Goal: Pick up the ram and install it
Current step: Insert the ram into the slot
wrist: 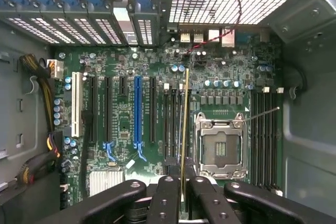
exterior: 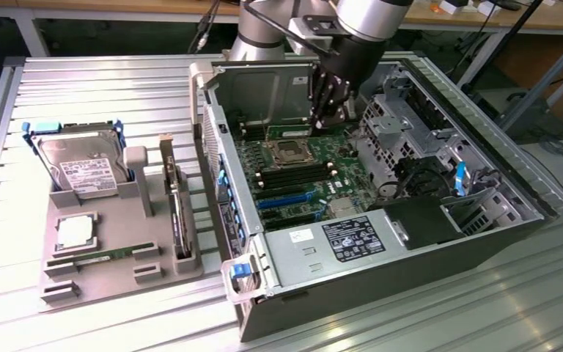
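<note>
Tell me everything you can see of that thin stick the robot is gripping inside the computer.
The ram shows edge-on: a long, thin, straight board with a yellow-green edge. The black jaws pinch its near end. It stands on edge over the motherboard, lined up with the dark memory slots beside the open processor socket. Whether it touches a slot cannot be told.

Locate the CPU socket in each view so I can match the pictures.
Exterior view: CPU socket on the motherboard, toward the exterior view's left of the claw.
Wrist view: CPU socket beside the edge-on ram held in the claw.
Shared landmark: the blue expansion slot.
</note>
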Motion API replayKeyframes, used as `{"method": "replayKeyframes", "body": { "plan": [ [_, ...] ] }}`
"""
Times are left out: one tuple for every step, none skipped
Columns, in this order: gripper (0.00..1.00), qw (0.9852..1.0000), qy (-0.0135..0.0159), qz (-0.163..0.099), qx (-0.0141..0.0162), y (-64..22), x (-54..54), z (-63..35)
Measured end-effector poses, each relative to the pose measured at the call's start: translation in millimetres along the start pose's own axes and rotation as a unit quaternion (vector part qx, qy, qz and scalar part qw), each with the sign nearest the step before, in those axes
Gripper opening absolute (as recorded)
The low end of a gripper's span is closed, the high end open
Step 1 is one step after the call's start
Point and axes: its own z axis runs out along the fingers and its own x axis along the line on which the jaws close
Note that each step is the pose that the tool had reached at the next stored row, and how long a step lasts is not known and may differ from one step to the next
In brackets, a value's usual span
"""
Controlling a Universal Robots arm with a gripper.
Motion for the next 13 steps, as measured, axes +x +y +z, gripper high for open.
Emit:
{"method": "replayKeyframes", "body": {
  "plan": [
    [0.14, 1.0000, 0.0000, 0.000, 0.0000, -0.7, 0.2, 3.4],
    [0.14, 1.0000, 0.0002, 0.000, 0.0000, -2.1, 0.5, 6.7],
    [0.14, 1.0000, 0.0001, 0.000, 0.0000, -3.1, 0.6, 9.9],
    [0.14, 1.0000, 0.0002, -0.001, -0.0001, -3.6, 0.7, 12.1],
    [0.14, 1.0000, 0.0007, -0.007, -0.0003, -4.7, 0.8, 14.9],
    [0.14, 0.9999, 0.0020, -0.015, -0.0007, -5.1, 0.9, 16.3],
    [0.14, 0.9996, 0.0034, -0.027, -0.0012, -5.3, 1.0, 17.9],
    [0.14, 0.9991, 0.0047, -0.041, -0.0017, -5.8, 1.2, 21.9],
    [0.14, 0.9992, 0.0046, -0.041, -0.0011, -6.3, 1.4, 26.5],
    [0.14, 0.9995, 0.0038, -0.031, -0.0004, -6.5, 1.6, 30.1],
    [0.14, 0.9995, 0.0038, -0.031, -0.0002, -6.6, 1.6, 31.5],
    [0.14, 0.9995, 0.0038, -0.031, -0.0002, -6.8, 1.7, 33.3],
    [0.14, 0.9995, 0.0039, -0.031, -0.0002, -7.4, 1.8, 36.2]
  ]
}}
